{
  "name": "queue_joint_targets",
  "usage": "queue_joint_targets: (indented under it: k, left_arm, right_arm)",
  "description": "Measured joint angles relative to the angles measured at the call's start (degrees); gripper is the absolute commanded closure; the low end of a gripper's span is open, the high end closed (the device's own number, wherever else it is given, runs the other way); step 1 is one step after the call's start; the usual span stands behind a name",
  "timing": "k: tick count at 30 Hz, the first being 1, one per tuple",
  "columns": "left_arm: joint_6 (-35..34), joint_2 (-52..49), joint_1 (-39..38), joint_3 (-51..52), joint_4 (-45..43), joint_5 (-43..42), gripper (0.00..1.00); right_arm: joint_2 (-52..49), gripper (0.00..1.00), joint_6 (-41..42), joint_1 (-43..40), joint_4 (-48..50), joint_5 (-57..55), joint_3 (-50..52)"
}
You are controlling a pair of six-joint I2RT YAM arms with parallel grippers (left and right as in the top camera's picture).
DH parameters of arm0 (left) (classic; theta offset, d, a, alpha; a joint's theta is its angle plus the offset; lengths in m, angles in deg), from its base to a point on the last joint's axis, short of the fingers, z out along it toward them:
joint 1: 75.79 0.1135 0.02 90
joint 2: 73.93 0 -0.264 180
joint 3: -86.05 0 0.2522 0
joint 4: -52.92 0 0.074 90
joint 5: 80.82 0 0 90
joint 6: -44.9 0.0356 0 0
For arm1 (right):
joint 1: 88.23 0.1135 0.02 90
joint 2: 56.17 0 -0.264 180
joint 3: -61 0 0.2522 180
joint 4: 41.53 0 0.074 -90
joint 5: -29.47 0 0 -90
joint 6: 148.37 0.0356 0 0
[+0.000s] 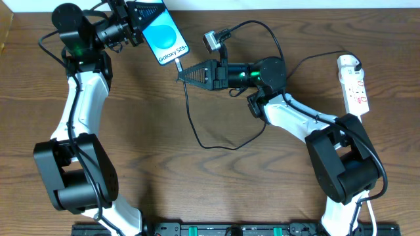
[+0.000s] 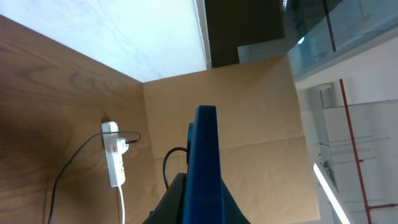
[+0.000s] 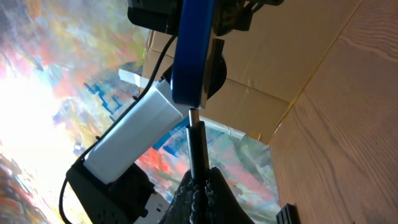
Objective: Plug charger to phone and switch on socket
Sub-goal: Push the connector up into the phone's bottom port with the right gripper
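My left gripper (image 1: 140,21) is shut on the phone (image 1: 164,37), which has a bright blue screen with "Galaxy S25" text, and holds it tilted above the table's back left. In the left wrist view the phone (image 2: 205,162) shows edge-on between the jaws. My right gripper (image 1: 181,73) is shut on the charger's connector end (image 1: 178,64), whose tip touches the phone's lower edge. In the right wrist view the connector (image 3: 196,140) meets the phone (image 3: 191,50). The thin black charger cable (image 1: 197,128) loops across the table to a white plug (image 1: 348,63) in the socket (image 1: 355,86).
The white socket strip lies at the table's right edge and also shows in the left wrist view (image 2: 114,155). A cardboard wall (image 2: 261,112) stands at each side of the table. A small grey device (image 1: 212,42) sits on the right arm near the phone.
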Motion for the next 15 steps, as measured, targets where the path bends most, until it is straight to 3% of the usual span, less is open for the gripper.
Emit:
queue_joint_targets:
  k: [15]
  left_arm:
    - [0.3,0.0,0.0,0.0,-1.5,-2.1,0.93]
  right_arm:
    - [0.0,0.99,0.0,0.0,0.0,1.5,0.0]
